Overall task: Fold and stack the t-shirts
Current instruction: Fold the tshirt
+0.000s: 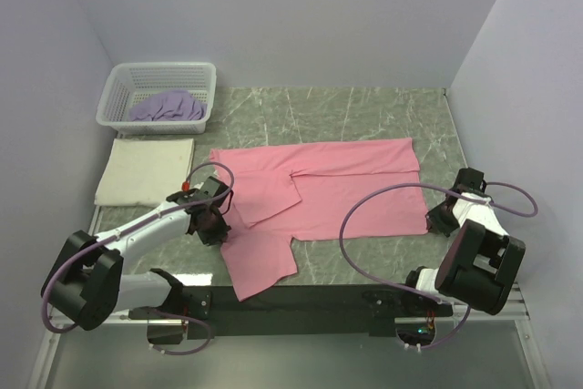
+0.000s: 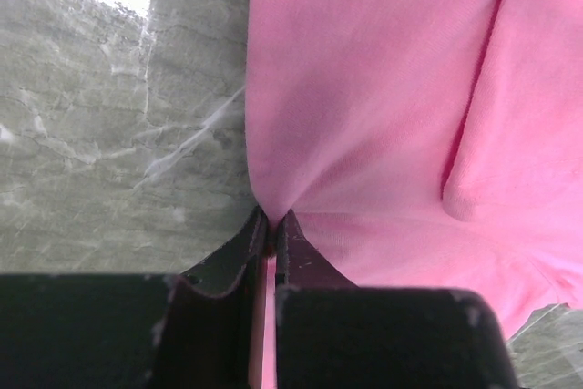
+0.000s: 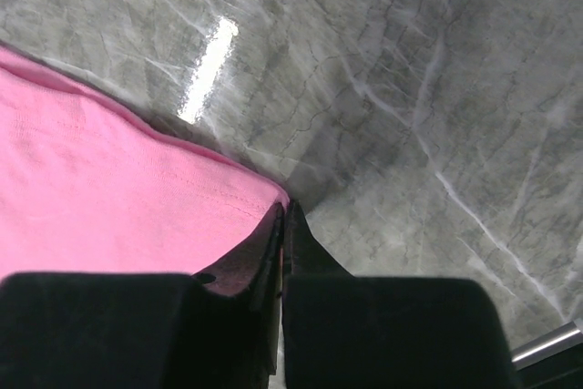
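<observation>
Left gripper point(image 2: 271, 220) is pinching the pink shirt point(image 2: 383, 116) at its edge, and right gripper point(image 3: 284, 211) is pinching a corner. It is looking soft, light and floppy; corners hold best.

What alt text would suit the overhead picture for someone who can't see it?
A pink t-shirt lies spread on a grey marbled table, the left claw pinching its left edge and the right claw closed on its right corner. Behind, a folded cream t-shirt lies beside a white basket holding a lavender t-shirt.
</observation>
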Controlling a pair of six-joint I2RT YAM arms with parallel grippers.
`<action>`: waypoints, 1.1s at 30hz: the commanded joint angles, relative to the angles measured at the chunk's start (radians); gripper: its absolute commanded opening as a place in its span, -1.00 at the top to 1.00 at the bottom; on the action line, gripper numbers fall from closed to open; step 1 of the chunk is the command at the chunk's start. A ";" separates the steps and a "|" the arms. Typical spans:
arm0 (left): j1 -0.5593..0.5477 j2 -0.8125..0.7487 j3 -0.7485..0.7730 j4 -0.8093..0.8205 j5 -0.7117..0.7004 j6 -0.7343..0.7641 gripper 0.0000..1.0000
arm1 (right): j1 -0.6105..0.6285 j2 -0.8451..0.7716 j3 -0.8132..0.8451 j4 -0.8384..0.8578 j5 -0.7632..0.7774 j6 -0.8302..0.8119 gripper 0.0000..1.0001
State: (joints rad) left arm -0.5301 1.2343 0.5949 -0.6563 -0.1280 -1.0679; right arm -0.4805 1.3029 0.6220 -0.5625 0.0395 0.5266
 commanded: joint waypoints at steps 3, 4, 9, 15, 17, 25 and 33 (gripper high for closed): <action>-0.001 -0.042 -0.014 -0.049 -0.019 -0.009 0.99 | -0.006 -0.056 0.042 -0.051 0.080 -0.002 1.00; 0.002 -0.047 -0.014 -0.051 -0.021 -0.009 0.99 | -0.004 -0.068 0.057 -0.063 0.088 0.001 1.00; 0.012 -0.078 0.011 -0.078 -0.044 0.002 0.99 | -0.006 -0.106 0.100 -0.135 0.120 0.019 1.00; 0.059 -0.088 0.031 -0.088 -0.036 0.035 0.99 | -0.006 -0.119 0.199 -0.212 0.155 0.003 1.00; 0.080 -0.096 0.036 -0.083 -0.024 0.052 0.99 | -0.004 -0.126 0.228 -0.221 0.160 -0.010 1.00; 0.183 -0.079 0.158 -0.140 0.039 0.161 0.99 | 0.026 -0.067 0.281 -0.195 0.106 -0.033 1.00; 0.232 0.007 0.282 -0.178 0.082 0.249 0.99 | 0.180 0.071 0.445 -0.217 0.201 -0.048 1.00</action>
State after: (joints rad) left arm -0.3206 1.2194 0.8173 -0.7883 -0.0467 -0.8902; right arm -0.3462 1.3437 0.9730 -0.7937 0.1566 0.4965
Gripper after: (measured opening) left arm 0.080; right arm 0.009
